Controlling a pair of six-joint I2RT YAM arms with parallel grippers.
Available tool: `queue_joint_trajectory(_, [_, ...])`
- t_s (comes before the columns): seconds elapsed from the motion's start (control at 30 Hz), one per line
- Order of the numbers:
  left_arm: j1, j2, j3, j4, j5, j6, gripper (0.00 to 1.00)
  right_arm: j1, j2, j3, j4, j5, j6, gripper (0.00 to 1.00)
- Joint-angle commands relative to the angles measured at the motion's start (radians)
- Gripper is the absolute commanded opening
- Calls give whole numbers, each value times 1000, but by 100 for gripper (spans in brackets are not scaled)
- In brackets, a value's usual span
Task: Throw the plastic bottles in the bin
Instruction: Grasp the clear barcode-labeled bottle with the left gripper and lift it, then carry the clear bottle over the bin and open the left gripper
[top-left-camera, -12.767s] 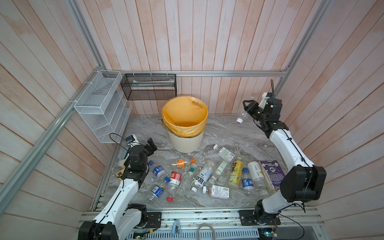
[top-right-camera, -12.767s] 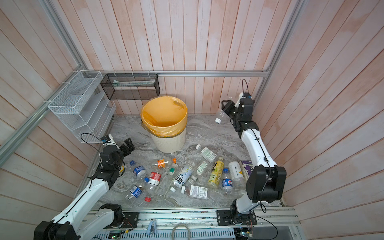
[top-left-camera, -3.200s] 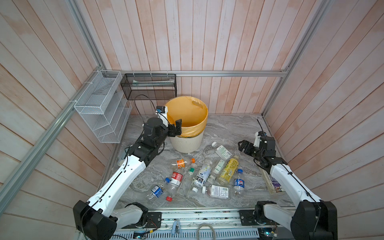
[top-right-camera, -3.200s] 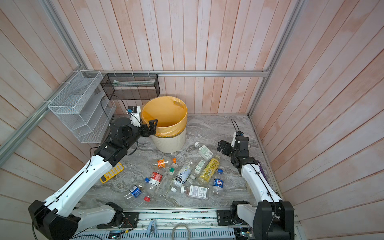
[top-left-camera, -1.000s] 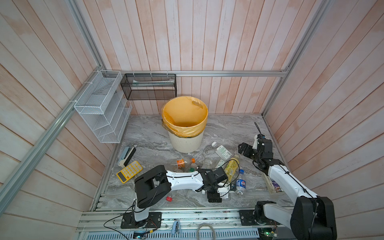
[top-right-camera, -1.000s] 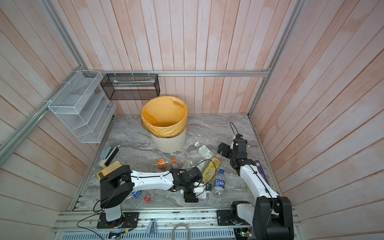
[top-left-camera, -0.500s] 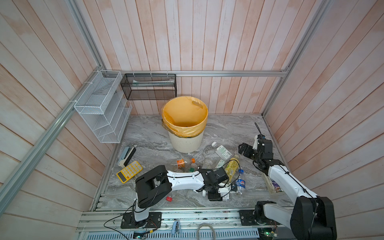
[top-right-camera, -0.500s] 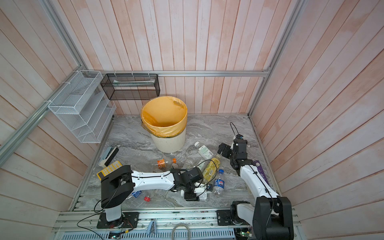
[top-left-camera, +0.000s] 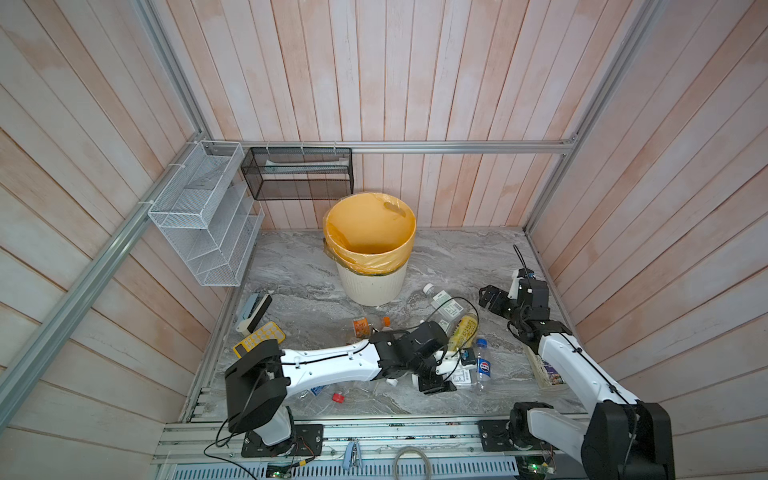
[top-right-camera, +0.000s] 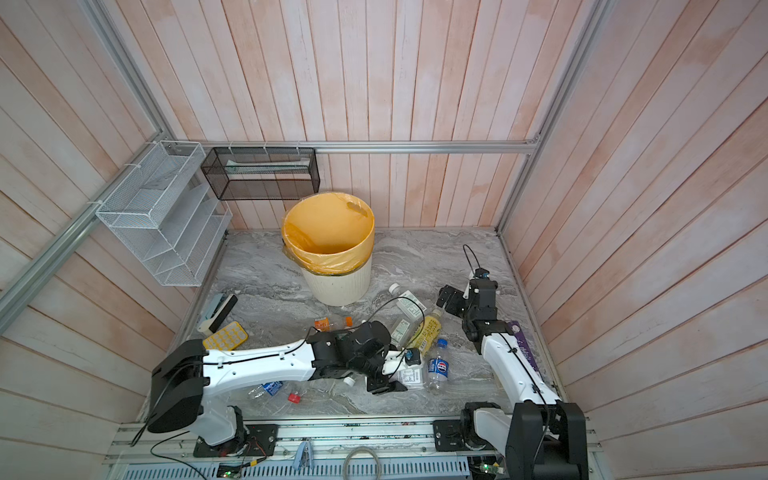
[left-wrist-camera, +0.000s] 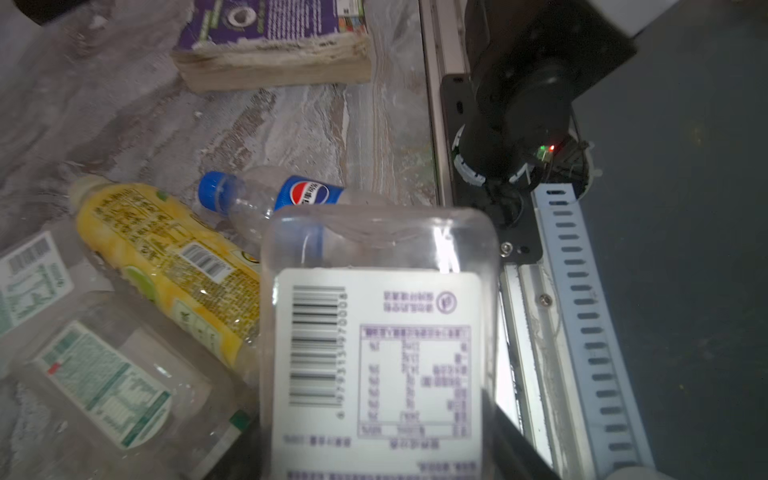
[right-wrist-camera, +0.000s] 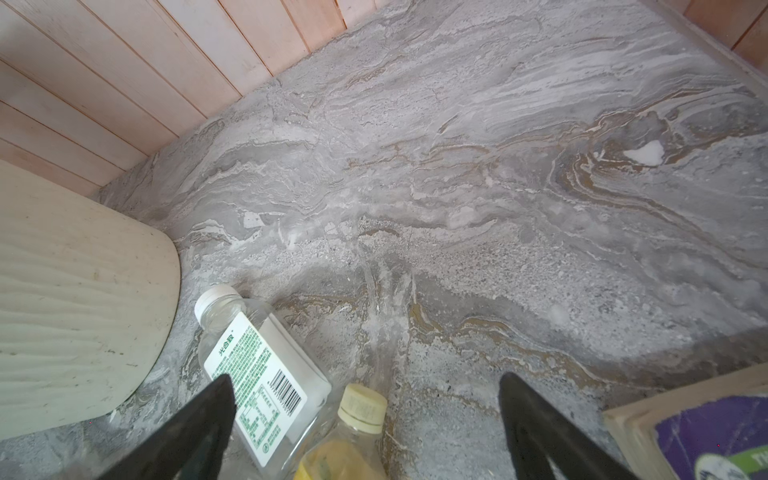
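In both top views the ribbed cream bin (top-left-camera: 372, 286), lined with a yellow bag (top-left-camera: 370, 232), stands at the back of the marbled floor (top-left-camera: 291, 270). The left gripper (top-left-camera: 439, 376) lies low among fallen bottles (top-left-camera: 361, 326), and the right gripper (top-right-camera: 448, 302) hangs near the yellow bottle (top-right-camera: 426, 330). The left wrist view shows its fingers (left-wrist-camera: 511, 440) clamped on a square, clear white-labelled bottle (left-wrist-camera: 378, 332), with four more bottles and a purple book (left-wrist-camera: 270, 50) around it. In the right wrist view two black fingers (right-wrist-camera: 199, 428) stand wide apart over the floor.

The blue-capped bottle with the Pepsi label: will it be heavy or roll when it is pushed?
Probably light: the blue-capped bottle looks clear and empty. It lies on its side on the marble surface, so a push may roll it. Its thin wall may dent if squeezed.
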Motion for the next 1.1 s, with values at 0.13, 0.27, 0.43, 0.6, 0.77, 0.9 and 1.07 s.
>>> queue_joint_trajectory(0.13, [95, -333, -153, 263, -178, -180, 52, -9, -35, -21, 3, 21, 5, 99])
queue_joint_trajectory(0.27, [141, -563, -260, 404, -377, -190, 51, -11, -45, -24, 5, 21, 7, 99])
queue_joint_trajectory(0.43, [166, -761, -339, 576, -573, -90, 50, -10, -57, -21, 5, 19, 15, 99])
queue_joint_trajectory(0.6, [307, -713, -233, 586, -548, -73, 50, -11, -79, -15, -1, -1, 26, 99])
queue_joint_trajectory(0.77, [620, -407, 102, 396, -248, -279, 50, -8, -99, -10, -6, -108, 7, 99])
queue_joint_trajectory(0.9, [727, -157, 382, 206, -96, -381, 63, -4, -109, 22, -85, -108, -32, 99])
queue_joint_trajectory(1.07, [735, -87, 455, 163, -108, -405, 100, -4, -173, 16, -152, -52, -36, 99])
